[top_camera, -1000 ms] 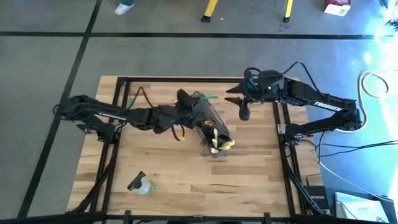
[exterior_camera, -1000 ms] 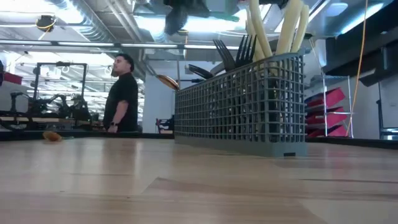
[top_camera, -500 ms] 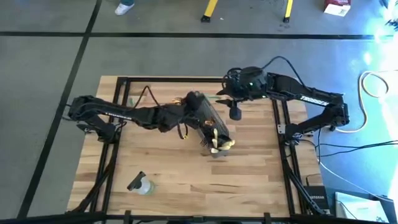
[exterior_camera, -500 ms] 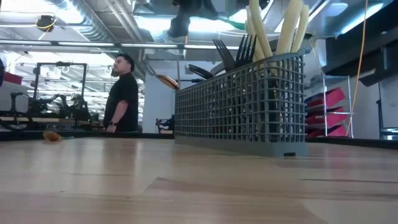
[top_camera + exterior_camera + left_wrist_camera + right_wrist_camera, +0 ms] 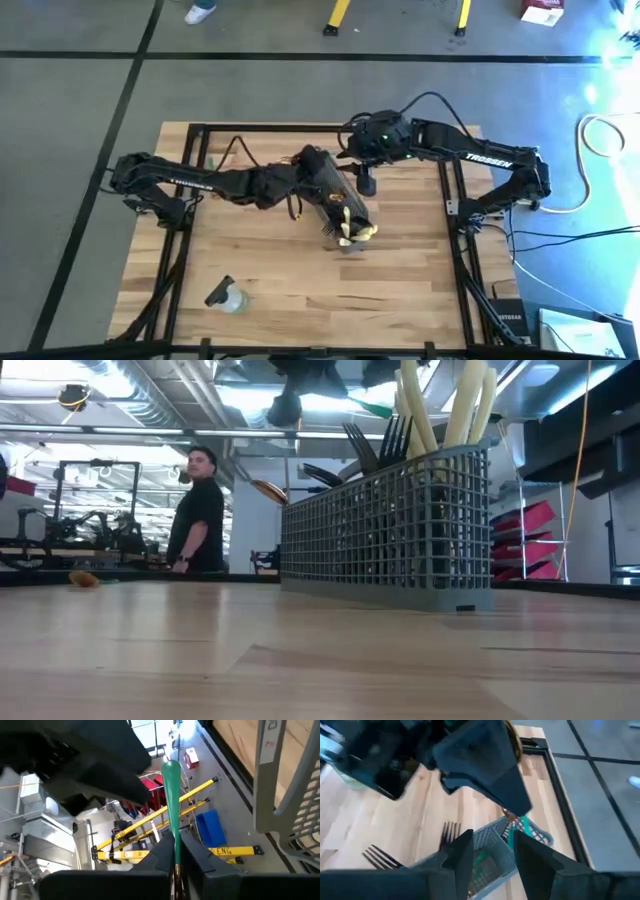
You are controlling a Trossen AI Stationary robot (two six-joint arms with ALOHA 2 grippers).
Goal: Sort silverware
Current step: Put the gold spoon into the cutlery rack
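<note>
I'm seeing a pale, smooth wooden surface [image 5: 200, 650] showing grain, a matt grey mesh basket [image 5: 390, 530], glossy tan plastic-looking utensils [image 5: 465, 405], and a smooth green handle [image 5: 172, 800].

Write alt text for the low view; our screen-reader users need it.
A grey wire-mesh basket stands on the wooden table, holding upright pale tan utensils and black forks. A person in black stands in the workshop behind.

Wire basket [image 5: 335, 195] set near the table [image 5: 400, 270] centre, utensils [image 5: 440, 405] stood upright in it, left gripper [image 5: 305, 165] and right gripper [image 5: 362, 170] placed over its far end, small bottle [image 5: 225, 297] laid at the near-left corner.
</note>
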